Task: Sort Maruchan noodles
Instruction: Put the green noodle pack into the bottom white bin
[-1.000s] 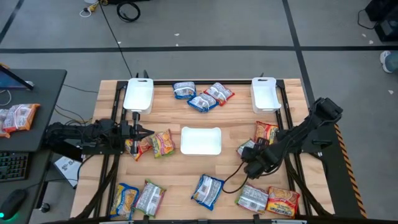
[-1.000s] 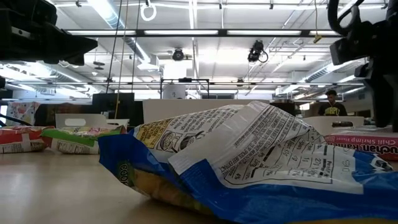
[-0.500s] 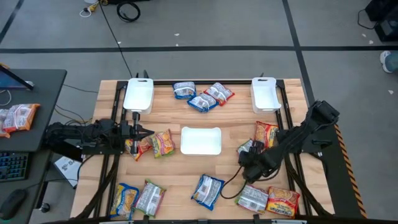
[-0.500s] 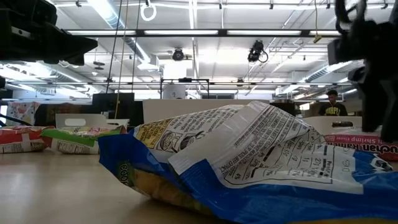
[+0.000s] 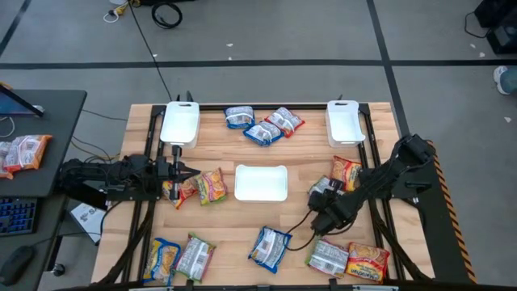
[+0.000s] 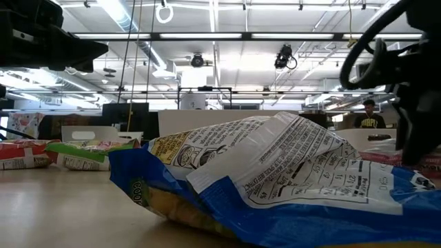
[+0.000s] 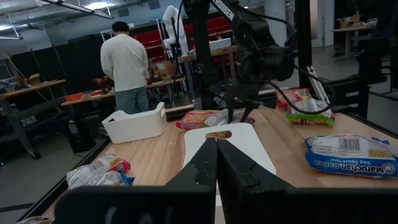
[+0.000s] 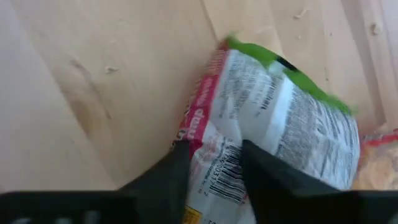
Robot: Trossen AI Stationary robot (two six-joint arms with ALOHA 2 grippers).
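Maruchan packets lie flat and scattered on the wooden table. My right gripper (image 5: pixel 323 218) is partly open and closing on a silvery-green and pink packet (image 5: pixel 327 257) near the table's near right corner. In the right wrist view this packet (image 8: pixel 280 130) shows between and beyond the two fingers. An orange packet (image 5: pixel 367 263) lies beside it. My left gripper (image 5: pixel 179 171) is shut and waits at the left side, just beyond two orange-red packets (image 5: pixel 198 186). In the left wrist view its fingers (image 7: pixel 216 155) are together.
Three white trays stand on the table: far left (image 5: pixel 179 123), middle (image 5: pixel 260 182) and far right (image 5: pixel 344 121). Blue-white packets (image 5: pixel 258 125) lie at the far edge, one blue packet (image 5: pixel 269 246) near the front, two more (image 5: pixel 179 259) near left. A person (image 7: pixel 127 68) stands beyond.
My right gripper has moved slightly down toward the table, coming closer to the silvery-green packet. The left arm and all packets have stayed where they were.
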